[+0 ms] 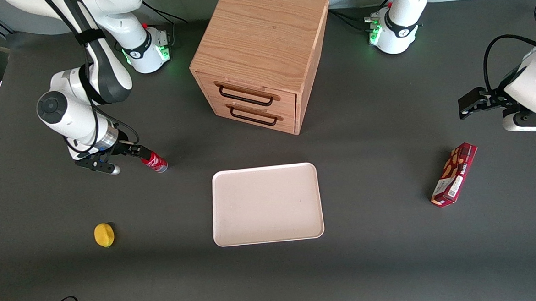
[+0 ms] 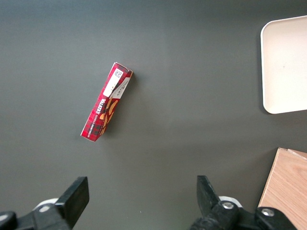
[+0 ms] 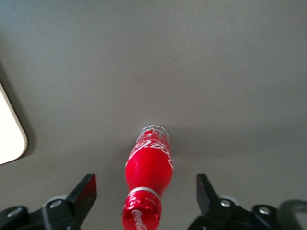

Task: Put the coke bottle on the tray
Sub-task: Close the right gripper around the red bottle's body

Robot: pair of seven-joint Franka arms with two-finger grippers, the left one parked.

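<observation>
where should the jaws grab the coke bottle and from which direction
Probably around the narrow neck just below the cap. The coke bottle stands upright on the table, cap end toward the gripper, whose jaws stand open on either side of it. Come in along the bottle's length from the cap end; the wider body tapers there, so the jaws fit round it.

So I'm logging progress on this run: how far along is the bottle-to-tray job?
Early stage. The approach looks done: the end effector sits at the coke bottle, its open fingers on either side of the bottle's neck without touching it. In hand is the grasp, not yet closed. Left to do: grip, lift, carry to the tray, which holds nothing, and set the bottle down there.
</observation>
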